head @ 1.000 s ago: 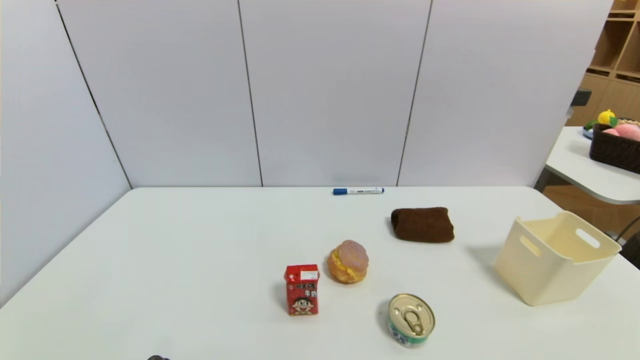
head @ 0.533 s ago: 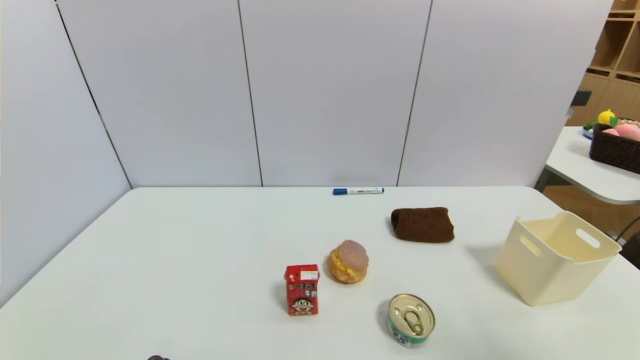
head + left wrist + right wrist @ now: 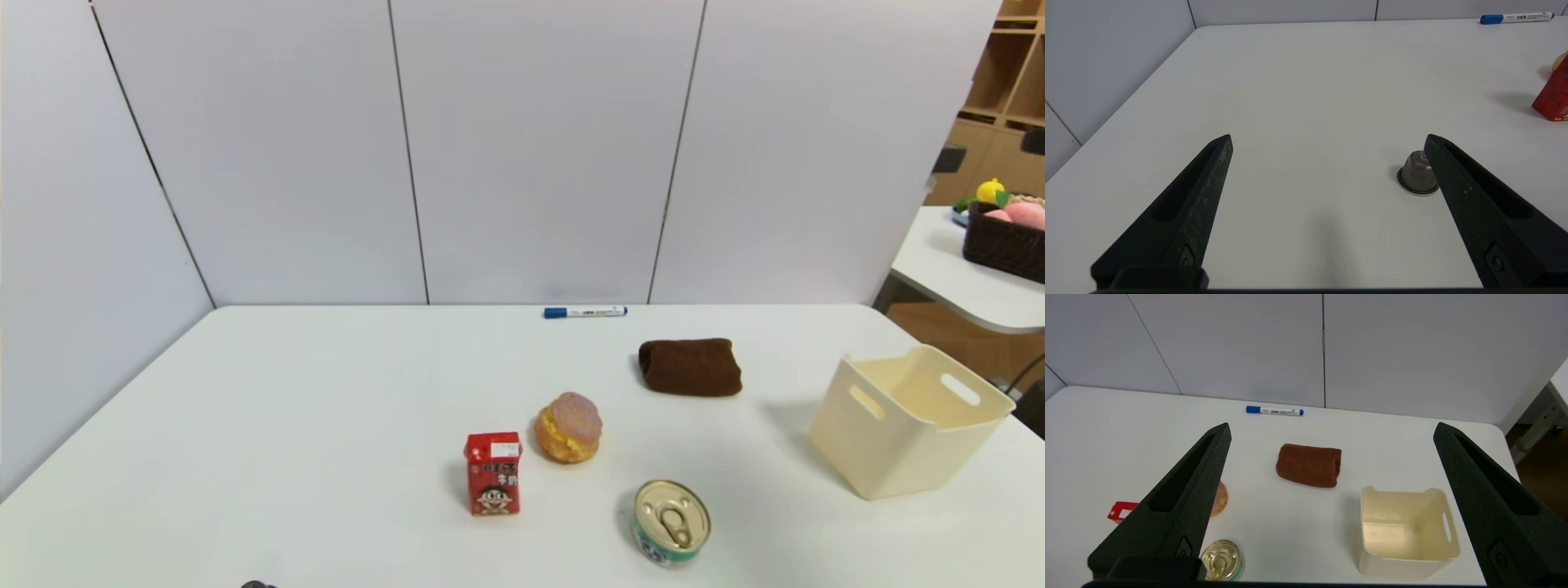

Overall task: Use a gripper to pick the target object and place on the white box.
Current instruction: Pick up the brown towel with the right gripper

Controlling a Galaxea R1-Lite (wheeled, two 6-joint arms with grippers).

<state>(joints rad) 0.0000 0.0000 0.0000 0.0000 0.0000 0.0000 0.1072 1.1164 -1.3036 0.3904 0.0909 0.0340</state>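
In the left wrist view the carton (image 3: pixel 1553 96) is cut by the picture's edge, and a finger (image 3: pixel 1478 204) hides part of the small grey cup (image 3: pixel 1417 177). In the right wrist view a finger (image 3: pixel 1180 506) covers most of the bun (image 3: pixel 1220 498) and carton (image 3: pixel 1120 510). The marker (image 3: pixel 584 312) print is too small to read

Towel roll (image 3: pixel 691 367): dark brown, fuzzy.
Box (image 3: pixel 908 420): cream-white.
Carton (image 3: pixel 493 473): red, cartoon face.
Bun (image 3: pixel 569 427): golden, pinkish top.
Can (image 3: pixel 671 523): gold lid, green-white side.
Marker (image 3: pixel 584 312): white, blue cap.
Desk (image 3: pixel 326 425): white.
End effector fingers (image 3: pixel 1180 506): black.
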